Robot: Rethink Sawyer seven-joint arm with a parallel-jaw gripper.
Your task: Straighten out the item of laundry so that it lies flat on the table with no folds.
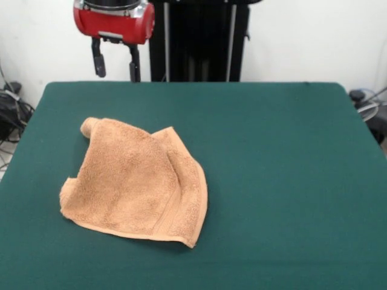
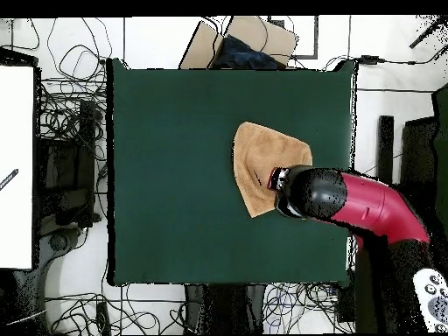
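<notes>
Folded terry towel on the green table, toward the camera's left.
Gripper hangs empty above, fingers spread; best to pinch the doubled-over far corner and draw it outward.

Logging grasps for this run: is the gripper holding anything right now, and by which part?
Nothing is held. The gripper hangs open high above the towel, its fingers empty; the towel lies crumpled, apart from it.

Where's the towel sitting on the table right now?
In the front view the towel lies rumpled and folded on the picture's left half of the green table, towards the near edge. The open claw hangs high above the towel, clear of it.
</notes>
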